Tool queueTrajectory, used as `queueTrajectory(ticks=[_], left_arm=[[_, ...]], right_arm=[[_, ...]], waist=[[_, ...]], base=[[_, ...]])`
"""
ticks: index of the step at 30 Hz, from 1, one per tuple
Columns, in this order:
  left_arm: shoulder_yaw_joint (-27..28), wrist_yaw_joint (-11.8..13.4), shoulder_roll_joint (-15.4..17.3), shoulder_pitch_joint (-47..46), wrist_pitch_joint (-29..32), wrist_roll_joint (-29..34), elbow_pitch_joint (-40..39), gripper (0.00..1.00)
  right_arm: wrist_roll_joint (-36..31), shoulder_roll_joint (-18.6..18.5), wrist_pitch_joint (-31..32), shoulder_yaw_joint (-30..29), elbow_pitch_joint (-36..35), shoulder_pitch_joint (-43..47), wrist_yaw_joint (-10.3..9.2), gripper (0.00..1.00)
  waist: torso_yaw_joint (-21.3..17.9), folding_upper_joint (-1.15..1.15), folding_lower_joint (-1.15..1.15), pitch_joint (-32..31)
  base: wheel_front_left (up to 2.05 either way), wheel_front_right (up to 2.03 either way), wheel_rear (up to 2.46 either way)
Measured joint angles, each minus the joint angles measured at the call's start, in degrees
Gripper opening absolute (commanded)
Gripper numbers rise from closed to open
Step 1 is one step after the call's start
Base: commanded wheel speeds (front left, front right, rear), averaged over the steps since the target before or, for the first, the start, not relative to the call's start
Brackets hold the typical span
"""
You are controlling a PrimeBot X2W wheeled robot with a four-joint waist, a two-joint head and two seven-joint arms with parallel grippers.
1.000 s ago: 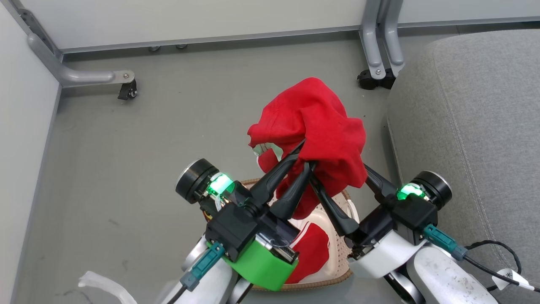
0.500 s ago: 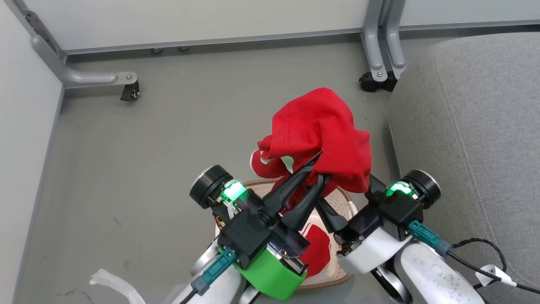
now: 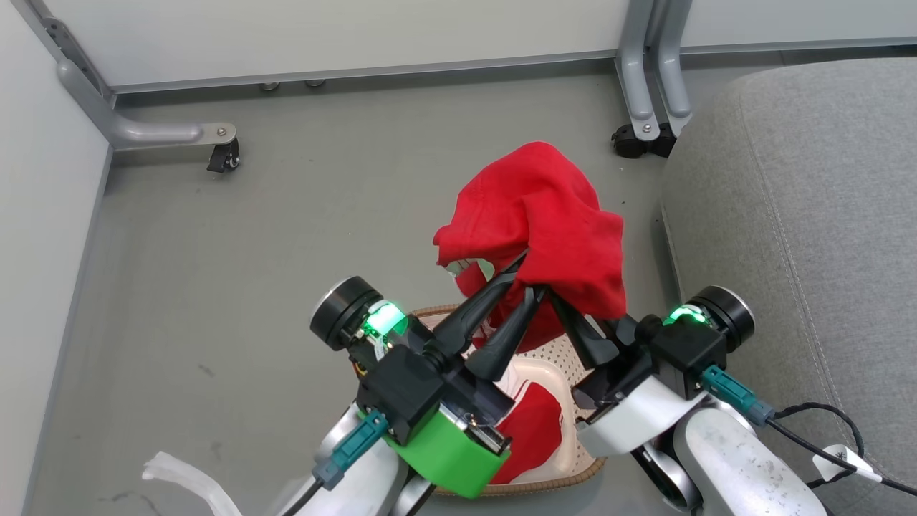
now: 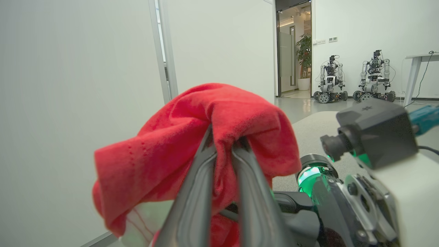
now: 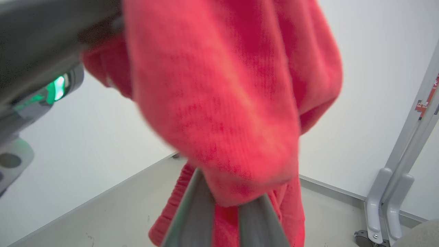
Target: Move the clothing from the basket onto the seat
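Occupying the right of the head view, the grey seat [image 3: 802, 215] is found with no clothing on its visible part. The basket [image 3: 573, 474] is placed on the floor [image 3: 286, 251] near the seat, partly hidden under both arms. The red garment [image 3: 551, 215] is held up above the basket, bunched and draped, beside the seat edge but not over it. A second red garment [image 3: 534, 430] with white areas is left in the basket.

The fingers of the left gripper [image 3: 530, 276] are pressed together on a fold of the red garment. The fingers of the right gripper [image 3: 573, 304] are drawn close with red cloth pinched between them; their tips are covered by the fold.

Probable faults:
- The fold may be pulled out of one pinch if the grippers are moved apart, since both grips are set close together on one bunch.
- The two pairs of fingers cross closely, so contact between them is possible.
- The hanging cloth may be dragged on the seat edge if carried low.

A red sticker [image 5: 427, 99] with pale lettering is fixed to a grey frame post [image 5: 401, 164]; it cannot be read. A white tag [image 3: 852, 466] bears a small dark mark, not legible.
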Motion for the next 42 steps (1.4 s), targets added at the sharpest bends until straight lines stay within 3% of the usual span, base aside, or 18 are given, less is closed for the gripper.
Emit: queueTrajectory(ticks=[33,34,35,36,42], left_arm=[[0.38,-0.01,0.04,0.76,0.0,-0.58,1.12,0.0],[0.48,-0.01,0.04,0.78,0.0,-0.76,1.16,0.27],[0.62,-0.01,0.03,0.79,0.0,-0.83,1.27,0.82],[0.85,0.0,0.01,0.8,0.0,-0.85,1.48,1.0],[1.92,0.02,-0.44,1.28,0.0,-1.22,2.58,1.0]], right_arm=[[0.93,0.22,0.0,-0.53,-1.34,1.19,0.0,0.0],[0.93,0.22,0.0,-0.52,-1.43,1.2,-0.01,0.0],[0.94,0.2,0.0,-0.49,-1.49,1.2,0.0,0.0],[0.96,0.14,0.0,-0.47,-1.56,1.2,-0.01,0.0],[1.11,-0.25,0.0,-0.54,-2.1,1.2,0.0,0.0]], waist=[[0.13,0.0,0.0,-1.23],[0.14,0.0,0.0,-1.25],[0.15,0.0,0.0,-1.25],[0.16,0.0,0.0,-1.26],[0.2,0.0,0.0,-1.33]], base=[[0.0,0.0,0.0],[0.0,0.0,0.0],[0.0,0.0,0.0],[0.0,0.0,0.0],[0.0,0.0,0.0]])
